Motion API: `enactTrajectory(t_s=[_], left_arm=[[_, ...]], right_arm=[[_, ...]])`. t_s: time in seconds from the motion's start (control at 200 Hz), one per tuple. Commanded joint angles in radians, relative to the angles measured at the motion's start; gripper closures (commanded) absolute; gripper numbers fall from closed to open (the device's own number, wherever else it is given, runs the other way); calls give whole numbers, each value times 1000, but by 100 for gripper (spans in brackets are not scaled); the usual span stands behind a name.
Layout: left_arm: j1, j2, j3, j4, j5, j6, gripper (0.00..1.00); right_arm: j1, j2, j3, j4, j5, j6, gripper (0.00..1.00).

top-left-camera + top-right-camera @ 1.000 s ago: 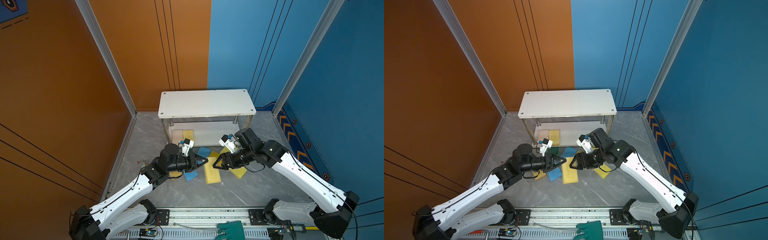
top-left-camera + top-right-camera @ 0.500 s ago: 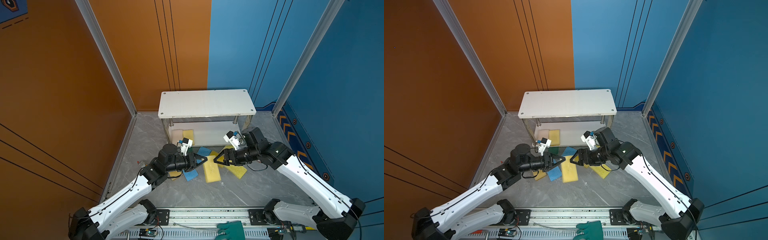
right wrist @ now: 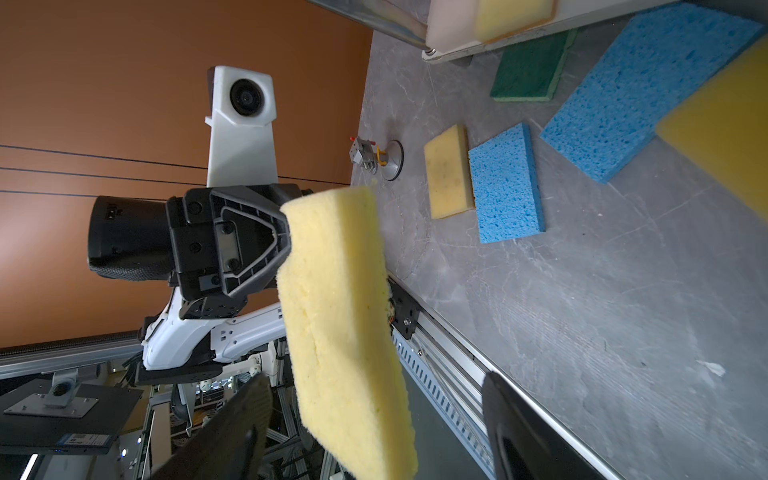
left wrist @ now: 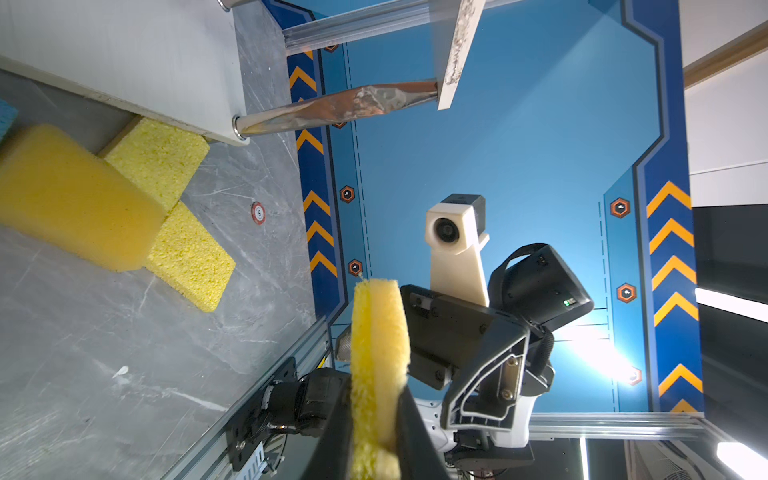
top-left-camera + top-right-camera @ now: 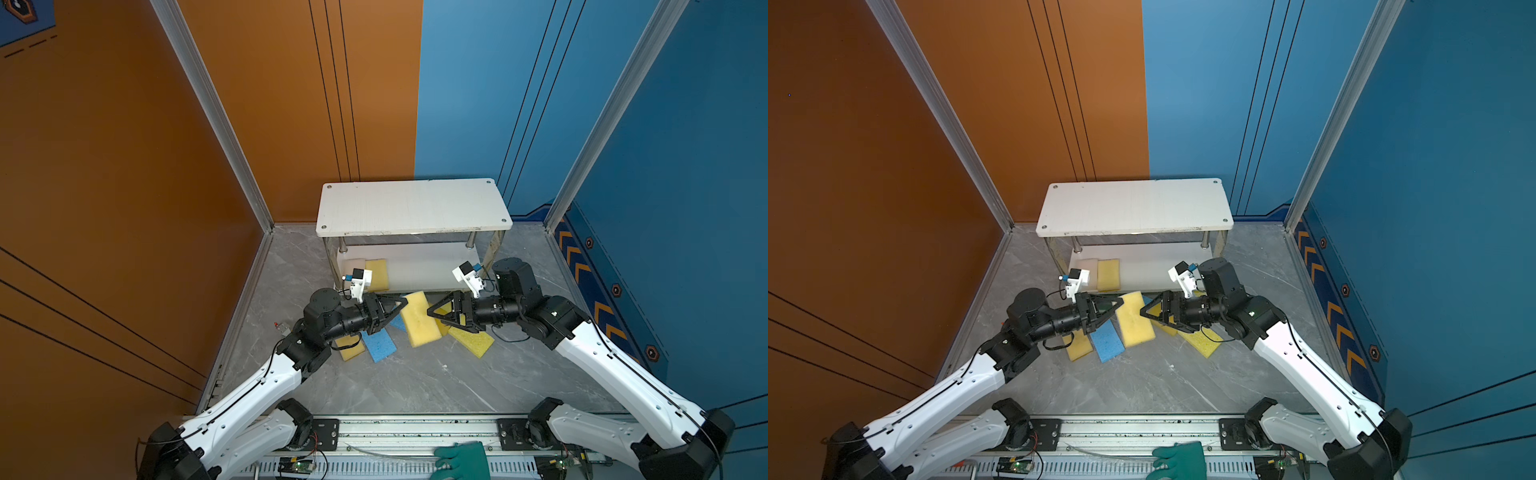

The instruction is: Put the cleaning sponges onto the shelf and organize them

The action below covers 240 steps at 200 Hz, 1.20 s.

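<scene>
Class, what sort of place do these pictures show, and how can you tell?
Probably a robotics test cell: two white robot arms mounted on a metal rail, orange and blue panel walls in aluminium framing, and a small shelf with sponges strewn before it.

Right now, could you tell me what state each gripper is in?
Left gripper: shut on the yellow sponge.
Right gripper: open, holding nothing.

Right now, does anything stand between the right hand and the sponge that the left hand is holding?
Nothing visible does. The pale yellow sponge, clamped in the left hand, is held off the floor, and its free end appears to lie between the open jaws of the right hand.
</scene>
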Motion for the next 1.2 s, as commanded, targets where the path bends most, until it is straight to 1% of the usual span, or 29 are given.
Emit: enactTrajectory(t_s=[0.0, 0.19, 0.29, 0.45, 0.531, 0.666, 0.821, 0.921, 1.056, 1.196], left_arm=[[21, -10, -20, 132, 0, -69, 84], [43, -12, -28, 177, 6, -100, 84], [45, -14, -32, 185, 7, -105, 84], [48, -19, -41, 188, 3, -106, 84], [51, -17, -41, 188, 3, -106, 84], [56, -12, -37, 190, 3, -105, 84], [65, 0, -32, 196, 11, -106, 85], [69, 9, -26, 198, 17, -106, 85], [69, 18, -27, 202, 21, -106, 85], [68, 21, -26, 205, 21, -106, 84]], right_arm=[[-5, -27, -25, 88, -32, 56, 21], [-2, -37, -62, 174, -51, 118, 25], [0, -35, -68, 197, -57, 130, 28], [5, -23, -72, 243, -73, 156, 34], [6, -17, -65, 245, -80, 157, 39], [7, -11, -59, 243, -111, 162, 44], [5, -17, -64, 243, -140, 173, 45], [2, -26, -68, 242, -141, 176, 47], [-2, -31, -69, 244, -133, 177, 56], [-4, -28, -67, 242, -135, 176, 58]])
